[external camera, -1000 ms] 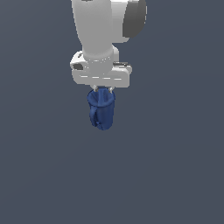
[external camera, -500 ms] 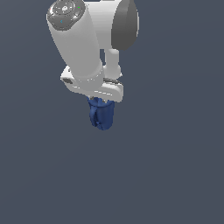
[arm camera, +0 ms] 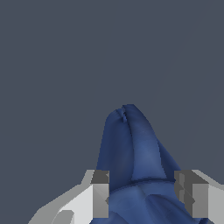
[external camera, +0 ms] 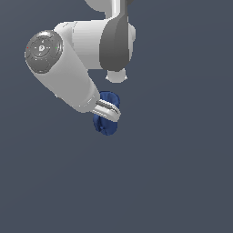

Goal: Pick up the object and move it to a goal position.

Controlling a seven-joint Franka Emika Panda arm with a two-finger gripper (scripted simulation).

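Arm swung toward the exterior view's left since the earlier frame, mug left where it was | gripper (arm camera: 146, 199) open over dark blue mug (external camera: 107, 124) | mug not held, below open fingers.

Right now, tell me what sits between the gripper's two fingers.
Nothing fills the gap between the gripper fingers; the wrist view shows it best, with the dark blue mug beyond them.
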